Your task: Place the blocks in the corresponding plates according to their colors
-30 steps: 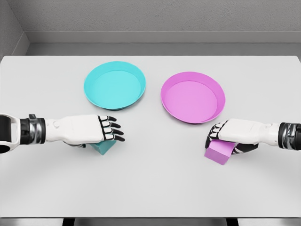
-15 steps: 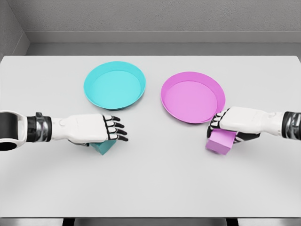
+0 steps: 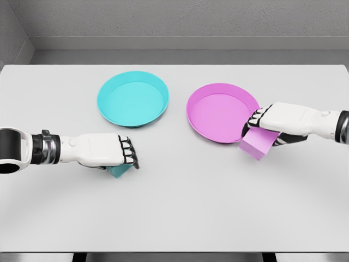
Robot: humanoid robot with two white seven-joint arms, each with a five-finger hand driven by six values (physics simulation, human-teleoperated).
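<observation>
Surface [image 3: 180, 218]: flat, pale grey-white, matte, spans nearly the full width of the view. Far edge runs straight from left to right; near edge shows a thin darker lip. Soft shadows lie on it. Below the near edge, two dark supports [image 3: 79, 257] show, one left, one right, cut off by the frame. Wall [image 3: 180, 19]: grey, rough-textured, behind the far edge. A grey ledge [image 3: 185, 43] runs along its base. A second wall section meets it at far left.
</observation>
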